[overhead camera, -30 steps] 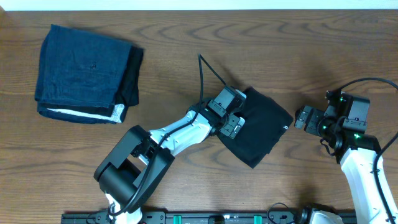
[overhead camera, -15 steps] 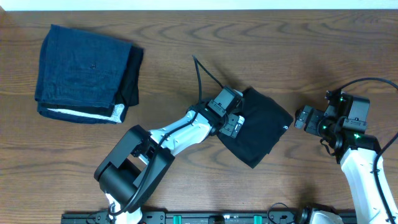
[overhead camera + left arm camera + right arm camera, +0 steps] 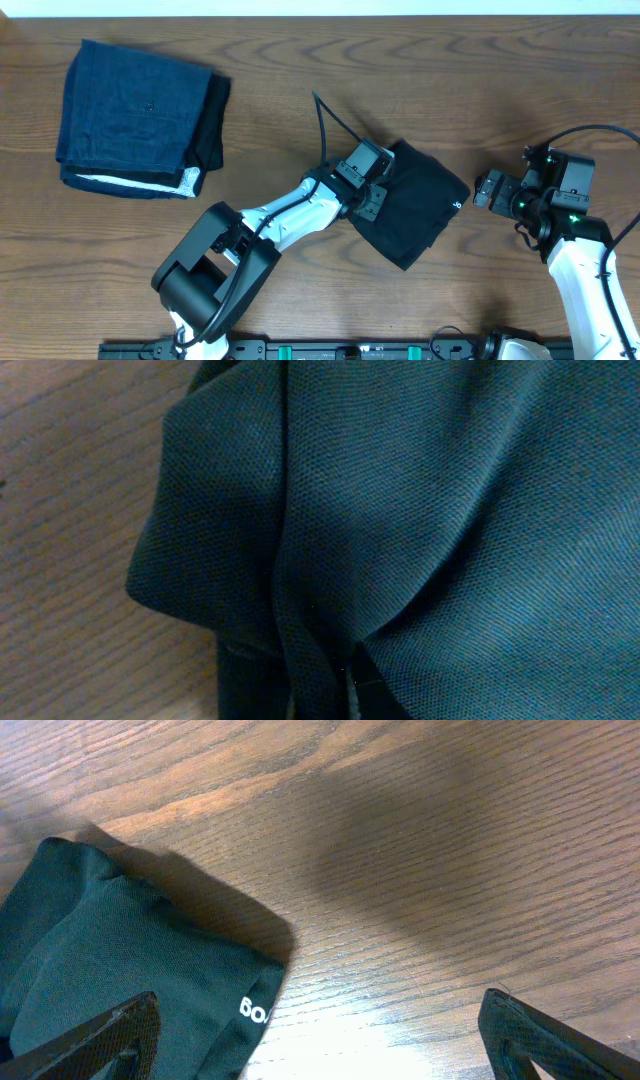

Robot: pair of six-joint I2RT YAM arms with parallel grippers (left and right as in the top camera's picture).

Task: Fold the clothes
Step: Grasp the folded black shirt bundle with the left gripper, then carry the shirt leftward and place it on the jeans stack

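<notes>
1. Noted left gripper (image 3: 372,200) clamped shut on a pinch of the black shirt (image 3: 422,205) at its left edge. In the left wrist view, saw mesh fabric gathered into creases that converge on the pinch at the bottom of the frame.
2. Found the shirt lying as a compact folded bundle right of centre on the table (image 3: 300,60), set cornerwise and spreading rightward from the pinch. Could not tell a clear long axis.
3. Marked the white logo (image 3: 457,207) at the shirt's right corner, on the side facing the right arm.
4. Logged right gripper (image 3: 484,190) with jaws wide apart, holding nothing, near that right corner but clear of the cloth.
5. Judged left arm the nearer and already in hold. Expect the coming move to turn on the bundle lying wholly to the right of the pinch.
6. Farthest out, saw a folded dark-blue garment (image 3: 135,115) at upper left, well apart from both grippers.
</notes>
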